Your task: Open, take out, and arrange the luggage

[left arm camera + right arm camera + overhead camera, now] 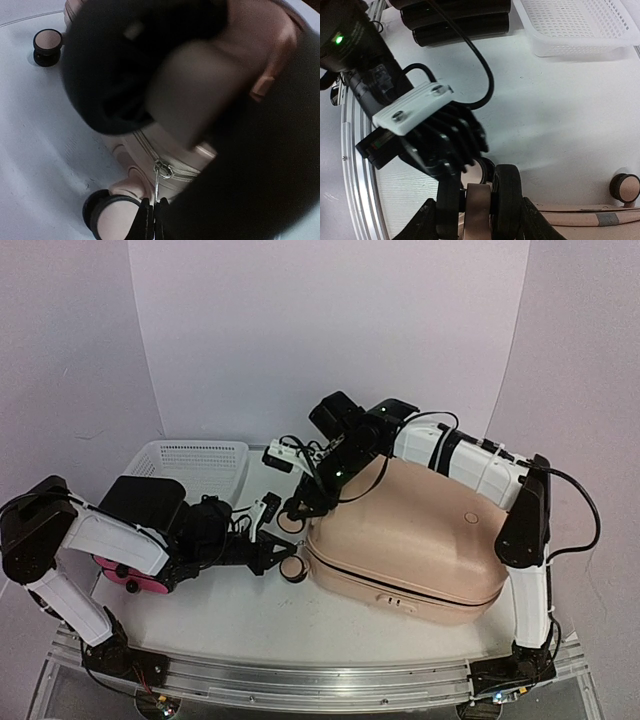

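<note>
Closed tight, the left tool (153, 205) pinches the thin metal zipper pull (157, 182) at the wheel end of the suitcase (420, 530). We see the pull run straight from its ring on the zipper track down into the black fingertips. Just beside that grip sits a black wheel (111, 215) with a beige hub, resting on the white counter (250, 610). A second wheel (47, 42) stands farther off at the other corner of the same end.

The right tool (476, 189) reaches in from above the suitcase. Its two black fingers (506, 200) are clamped on either side of a beige part of the shell at that same end. From the right wrist view we look straight across at the left tool, close in front, its cable looping over the counter.

The suitcase itself, a beige-pink hard shell with rounded corners, lies flat and shut on the counter, right of centre. Its wheels point left toward the two tools, and the right arm is draped across its top.

Behind the left arm a white mesh basket (195, 465) sits at the back left of the counter. Under that arm we make out a few black rolls and something pink, mostly hidden.
</note>
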Available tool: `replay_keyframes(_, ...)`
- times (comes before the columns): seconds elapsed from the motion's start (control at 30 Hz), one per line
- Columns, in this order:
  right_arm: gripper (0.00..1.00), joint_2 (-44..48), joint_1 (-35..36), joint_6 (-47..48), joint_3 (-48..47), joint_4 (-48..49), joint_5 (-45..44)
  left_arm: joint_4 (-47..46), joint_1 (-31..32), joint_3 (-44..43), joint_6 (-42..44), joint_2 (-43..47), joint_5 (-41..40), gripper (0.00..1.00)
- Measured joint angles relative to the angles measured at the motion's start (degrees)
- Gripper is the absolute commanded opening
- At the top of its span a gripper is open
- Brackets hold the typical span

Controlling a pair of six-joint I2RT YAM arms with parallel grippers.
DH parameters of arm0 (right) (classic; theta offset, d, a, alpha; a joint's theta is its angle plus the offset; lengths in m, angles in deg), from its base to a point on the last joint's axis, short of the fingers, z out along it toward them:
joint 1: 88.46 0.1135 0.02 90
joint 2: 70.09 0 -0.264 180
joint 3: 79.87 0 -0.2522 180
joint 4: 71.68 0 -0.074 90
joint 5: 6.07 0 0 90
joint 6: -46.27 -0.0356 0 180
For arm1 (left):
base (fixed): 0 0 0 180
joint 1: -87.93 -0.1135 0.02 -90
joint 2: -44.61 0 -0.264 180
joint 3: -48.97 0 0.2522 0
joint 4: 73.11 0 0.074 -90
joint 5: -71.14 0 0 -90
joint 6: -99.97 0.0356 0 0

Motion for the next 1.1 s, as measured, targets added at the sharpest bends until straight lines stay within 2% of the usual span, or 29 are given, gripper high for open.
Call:
replay_keyframes(0.4,0.00,2.3,-0.6,1.6,3.7,-1.4,1.5,0.2,-5.5,-11.4,0.0,-11.8,8.6,0.00)
replay_keyframes(0.5,0.00,3.2,-0.7,2.3,4.7,-2.4,2.4,0.6,-6.5,-16.9,0.0,-16.4,11.4,0.00)
replay_keyframes(0.8,0.00,8.5,-0.4,6.6,11.1,-6.9,7.1,1.2,-9.2,-36.0,-2.0,-31.5,15.1,0.00)
replay_keyframes(0.93,0.00,11.2,0.1,9.6,13.9,-11.4,9.9,1.7,-11.6,-47.1,-3.8,-39.6,16.1,0.00)
replay_keyframes(1.1,0.00,13.8,1.2,12.5,16.4,-15.4,11.3,8.3,-14.1,-61.2,-4.5,-47.5,21.0,0.00)
